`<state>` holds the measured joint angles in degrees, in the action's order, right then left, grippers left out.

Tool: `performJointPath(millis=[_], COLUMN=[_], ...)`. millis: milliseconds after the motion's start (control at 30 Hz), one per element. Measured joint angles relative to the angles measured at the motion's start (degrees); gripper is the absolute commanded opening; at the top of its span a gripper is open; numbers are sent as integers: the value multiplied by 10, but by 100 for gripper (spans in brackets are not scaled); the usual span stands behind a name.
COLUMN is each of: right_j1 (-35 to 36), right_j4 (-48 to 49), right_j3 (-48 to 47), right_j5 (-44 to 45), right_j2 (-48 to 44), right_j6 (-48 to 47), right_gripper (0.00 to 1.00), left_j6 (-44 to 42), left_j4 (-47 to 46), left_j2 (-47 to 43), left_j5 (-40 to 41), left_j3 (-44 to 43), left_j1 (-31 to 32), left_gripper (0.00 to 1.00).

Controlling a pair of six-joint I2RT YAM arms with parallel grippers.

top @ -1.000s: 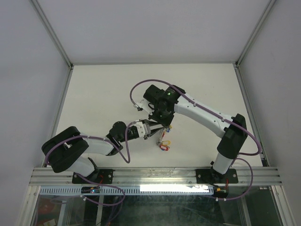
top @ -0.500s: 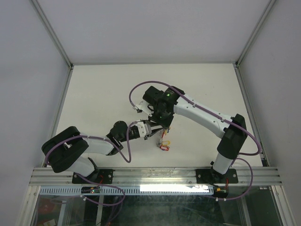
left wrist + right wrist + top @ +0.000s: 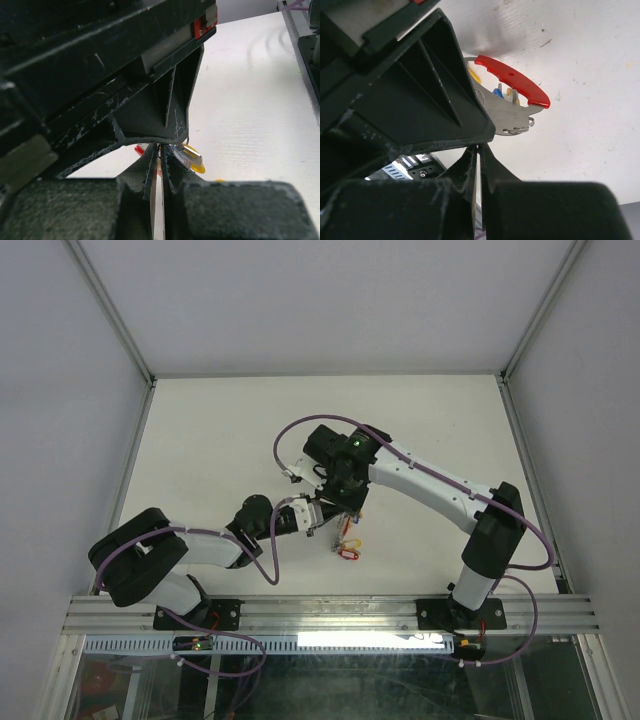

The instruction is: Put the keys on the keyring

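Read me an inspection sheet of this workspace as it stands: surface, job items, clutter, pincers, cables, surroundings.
Surface: white table, a few small marks.
Job's things: keyring, red arc and grey part, right beside the right pincer's fingers; keys with yellow and blue tags bunched by it.
Clutter: nothing seen.
Grippers: left pincer nearly closed, thin slit; right pincer shut; what either pinches cannot be told.
Cables: purple cables loop off both arms.
Surroundings: white walls; metal rail along the near edge.
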<state>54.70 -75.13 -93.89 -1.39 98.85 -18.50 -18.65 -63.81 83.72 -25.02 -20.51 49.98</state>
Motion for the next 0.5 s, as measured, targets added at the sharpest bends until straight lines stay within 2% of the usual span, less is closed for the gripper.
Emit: performJointPath(millis=[300, 500], right_j1=[0, 0], right_j4=[21, 68], right_j3=[23, 65], right_j5=[-2, 1], right_j2=[-19, -60], right_j6=[-9, -14], right_gripper=[4, 15], left_j6=[-7, -12], left_j4=[5, 3], left_j2=[0, 0], left_j5=[-8, -7], left_j3=[-4, -4], left_j1=[-2, -2], left_gripper=[0, 0])
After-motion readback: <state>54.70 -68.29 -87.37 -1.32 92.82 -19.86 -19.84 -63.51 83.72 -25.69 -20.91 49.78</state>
